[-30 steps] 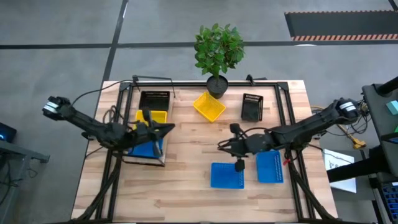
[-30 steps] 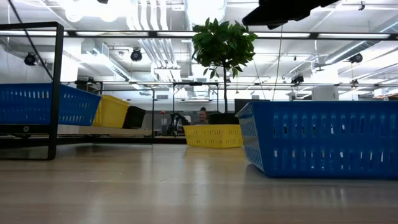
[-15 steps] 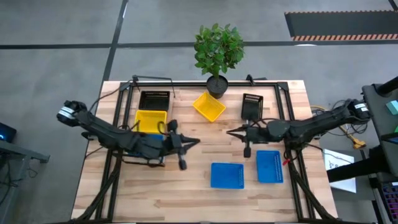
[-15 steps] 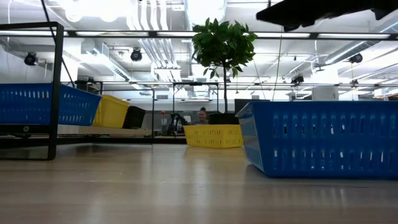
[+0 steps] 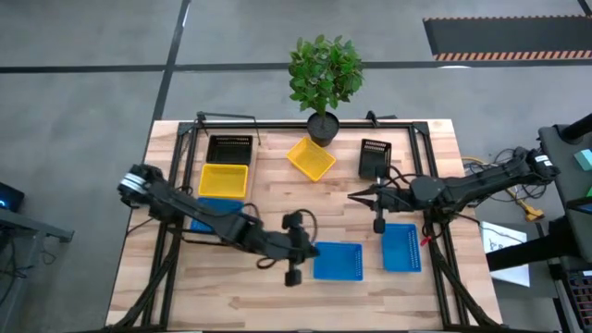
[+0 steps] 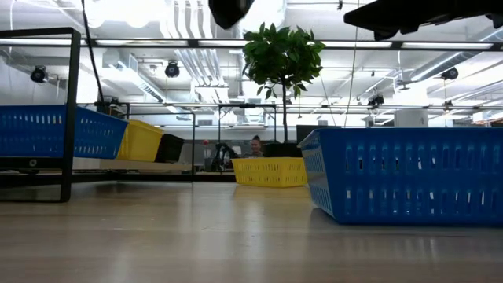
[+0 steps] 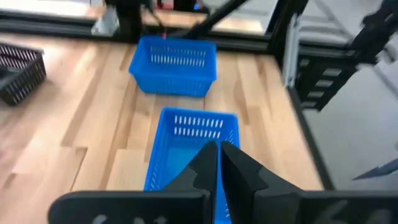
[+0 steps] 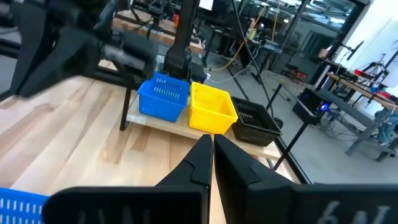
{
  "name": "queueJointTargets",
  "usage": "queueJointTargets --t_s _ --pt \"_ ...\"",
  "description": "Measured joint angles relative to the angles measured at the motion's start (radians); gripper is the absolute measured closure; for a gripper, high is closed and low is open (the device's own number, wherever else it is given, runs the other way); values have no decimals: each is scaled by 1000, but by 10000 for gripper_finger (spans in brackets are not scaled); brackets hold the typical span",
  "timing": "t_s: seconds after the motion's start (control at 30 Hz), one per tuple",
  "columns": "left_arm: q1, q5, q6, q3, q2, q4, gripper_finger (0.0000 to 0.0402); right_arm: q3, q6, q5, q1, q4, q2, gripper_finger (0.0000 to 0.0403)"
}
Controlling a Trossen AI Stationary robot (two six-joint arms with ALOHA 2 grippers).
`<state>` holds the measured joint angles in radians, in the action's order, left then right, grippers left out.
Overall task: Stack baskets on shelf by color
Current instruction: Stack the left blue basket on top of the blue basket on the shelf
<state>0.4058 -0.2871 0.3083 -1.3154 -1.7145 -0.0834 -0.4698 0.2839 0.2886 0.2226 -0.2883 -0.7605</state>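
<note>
Your left pincer (image 5: 308, 252), shut and empty, hangs just beside the nearer blue basket (image 5: 338, 261) on the bench (image 5: 277, 301). Right pincer (image 5: 354, 194) also shut. Thin mesh plastic looks light and springy; pinch one rim wall, not the floor.

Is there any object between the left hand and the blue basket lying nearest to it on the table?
Nothing visible stands between them. The left hand, shut, hangs just beside the blue basket, and the left wrist view shows only this basket directly ahead of its fingers. The second blue basket lies farther on.
</note>
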Motion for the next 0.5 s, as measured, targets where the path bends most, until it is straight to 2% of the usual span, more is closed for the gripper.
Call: queueJointTargets --t_s 0.33,0.5 --pt "0 2 -23 -228 -222 -132 398 1 -28 0 0 39 -19 394" --pt "0 4 -85 -281 -307 -138 398 1 -62 0 2 77 -19 394"
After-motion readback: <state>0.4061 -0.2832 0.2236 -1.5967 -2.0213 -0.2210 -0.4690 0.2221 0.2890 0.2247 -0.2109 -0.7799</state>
